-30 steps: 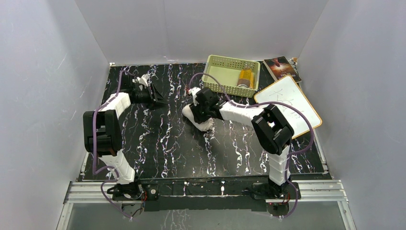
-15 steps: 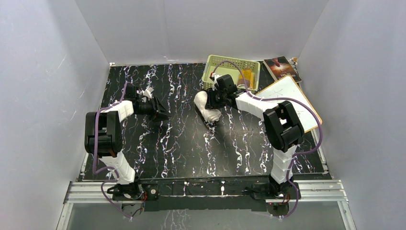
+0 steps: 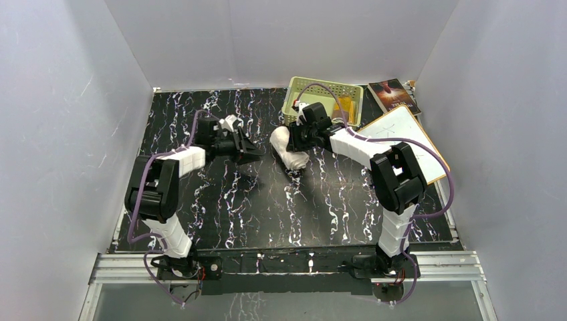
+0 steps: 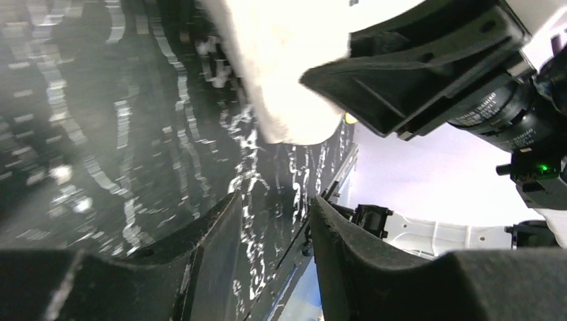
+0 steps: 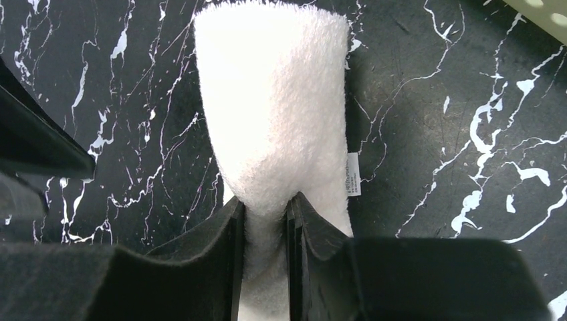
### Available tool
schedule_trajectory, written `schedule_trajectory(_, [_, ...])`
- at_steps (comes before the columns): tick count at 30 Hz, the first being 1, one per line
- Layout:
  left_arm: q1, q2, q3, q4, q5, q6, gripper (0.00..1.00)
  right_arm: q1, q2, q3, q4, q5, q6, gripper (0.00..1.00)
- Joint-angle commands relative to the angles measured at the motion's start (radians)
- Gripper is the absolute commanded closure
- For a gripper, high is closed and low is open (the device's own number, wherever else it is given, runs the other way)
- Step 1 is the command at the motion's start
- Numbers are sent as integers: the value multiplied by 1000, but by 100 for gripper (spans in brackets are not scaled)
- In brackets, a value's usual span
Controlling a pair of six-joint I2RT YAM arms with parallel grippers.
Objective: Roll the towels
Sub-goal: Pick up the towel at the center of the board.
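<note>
Work surface: the table point(image 3: 267, 207) carries a black sheet with white marble veining, glossy enough to throw highlights in the left wrist view. Plain white walls point(image 3: 267, 40) enclose it on the left, far and right sides. An aluminium rail point(image 3: 281, 264) runs along the near edge under both arm bases.

Right gripper point(image 5: 265, 221): the two fingers are clamped on the cream-white towel point(image 5: 274, 120), pinching its pile into a narrow waist between them. Beyond the fingertips the towel widens into a thick folded bundle held up off the table. A small sewn label point(image 5: 353, 174) shows at the towel's edge, just right of the fingertips.

Left gripper point(image 4: 274, 221): the jaws stand apart with nothing between them, and only veined table shows through the gap. The towel bundle is just ahead of its fingertips, apart from them, with the right gripper on the far side of the bundle.

Far side: a pale green perforated basket point(image 3: 327, 83) stands just behind the right gripper, and the mustard-yellow towel point(image 3: 343, 109) lies inside it. Further right of that gripper, past the basket, lie a dark book point(image 3: 393, 95) and the white board point(image 3: 408, 144) with its orange rim, the board tilted across the table's right edge
</note>
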Motion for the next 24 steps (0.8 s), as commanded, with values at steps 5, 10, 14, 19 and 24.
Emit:
schedule_trajectory(5, [-181,98,-97,733,-69,-412,57,-24,-80,8,117,-106,90,84])
schedule_trajectory(10, [-232,165,-41,725,-113,-434,57,-29,-93,20,119,-109,112,84])
schedule_trajectory(14, [-236,167,-43,708,-147,-450,56,-32,-96,22,108,-108,107,84])
schedule_trajectory(19, [-236,176,-51,682,-176,-444,56,-32,-106,17,111,-120,114,84])
schedule_trajectory(24, [-233,145,-80,701,-179,-452,55,-63,-127,62,72,-86,88,84])
